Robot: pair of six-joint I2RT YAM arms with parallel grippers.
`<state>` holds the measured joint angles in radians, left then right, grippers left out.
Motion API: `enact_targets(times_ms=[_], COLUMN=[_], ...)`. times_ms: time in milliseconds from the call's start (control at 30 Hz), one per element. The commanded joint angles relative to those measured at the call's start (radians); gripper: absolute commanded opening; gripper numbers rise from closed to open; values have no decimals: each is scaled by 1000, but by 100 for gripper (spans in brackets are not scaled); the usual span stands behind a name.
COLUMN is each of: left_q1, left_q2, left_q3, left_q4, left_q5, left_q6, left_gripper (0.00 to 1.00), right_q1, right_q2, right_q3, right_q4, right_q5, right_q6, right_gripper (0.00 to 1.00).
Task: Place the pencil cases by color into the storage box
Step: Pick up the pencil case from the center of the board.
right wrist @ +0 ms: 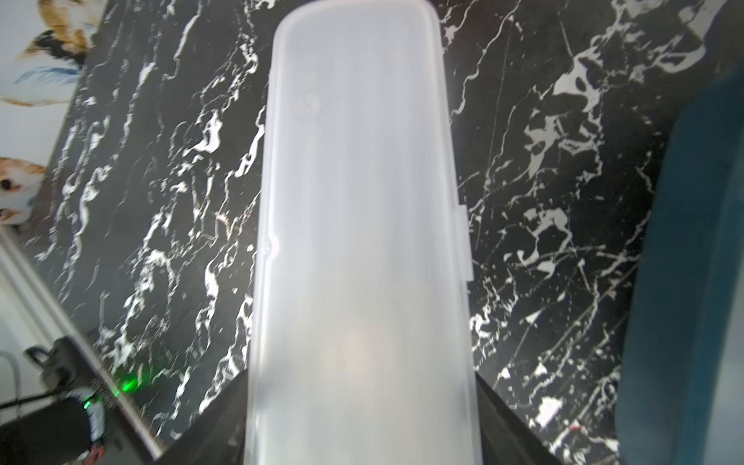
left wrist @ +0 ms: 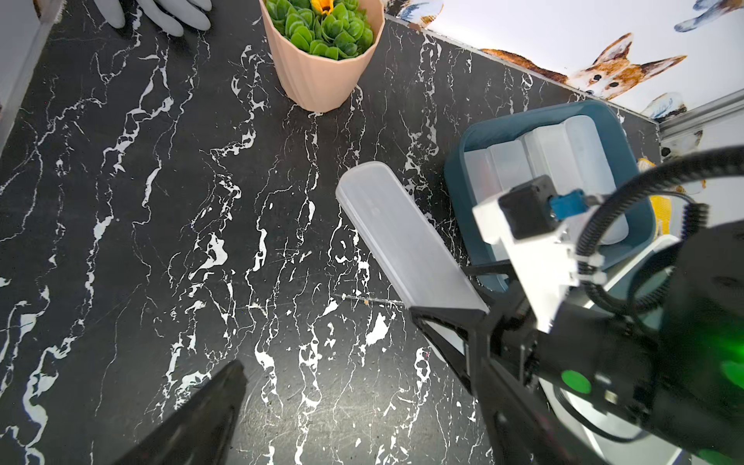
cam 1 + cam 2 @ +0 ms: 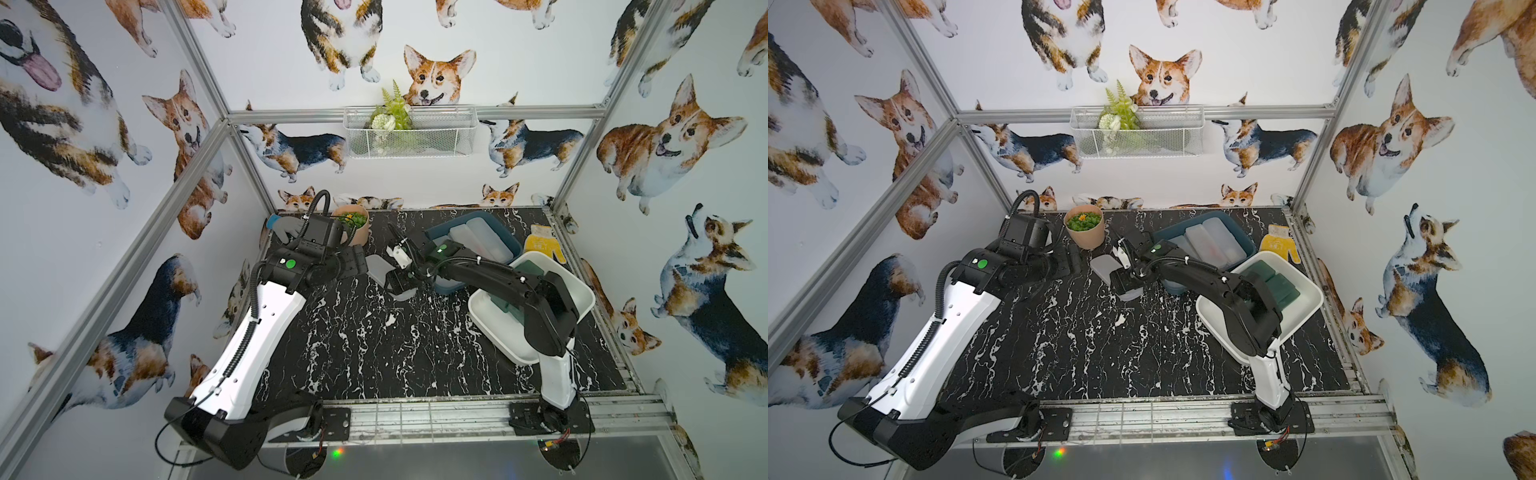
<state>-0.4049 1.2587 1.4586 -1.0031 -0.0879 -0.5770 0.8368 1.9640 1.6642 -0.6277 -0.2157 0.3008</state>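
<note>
Frosted pencil case point(image 1: 358, 181) just beside blue box point(image 2: 453, 193), lift off table point(image 2: 161, 225) unclear; right gripper point(image 1: 362, 406) pinches one end across width; left gripper point(image 3: 355, 266) spread, empty; case likely light, stiff, slick; mid-length hold steadier.

You get bright, even, diffuse light in both top views, with only faint soft shadows under the arms on the worktop point(image 3: 374, 353). The frame posts point(image 3: 195, 54) bow toward the edges. In the right wrist view the frosted pencil case point(image 1: 358, 241) looks hazy and soft, and the worktop veins beside it smear.
</note>
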Motion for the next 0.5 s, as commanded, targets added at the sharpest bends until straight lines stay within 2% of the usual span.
enact_targets(times_ms=[0, 133, 467], left_q1=[12, 21, 22], left_q2=[37, 111, 183], left_q3=[27, 126, 149], left_q4=[50, -10, 32], left_q5=[29, 55, 128], left_q6=[-4, 36, 73], left_gripper=[92, 92, 91], right_q1=[-17, -34, -115], right_q2=[-64, -142, -338], right_q3=[-58, -113, -228], right_q4=[32, 61, 109], right_q5=[-91, -98, -44], right_q6=[-38, -40, -15], right_gripper=[55, 55, 54])
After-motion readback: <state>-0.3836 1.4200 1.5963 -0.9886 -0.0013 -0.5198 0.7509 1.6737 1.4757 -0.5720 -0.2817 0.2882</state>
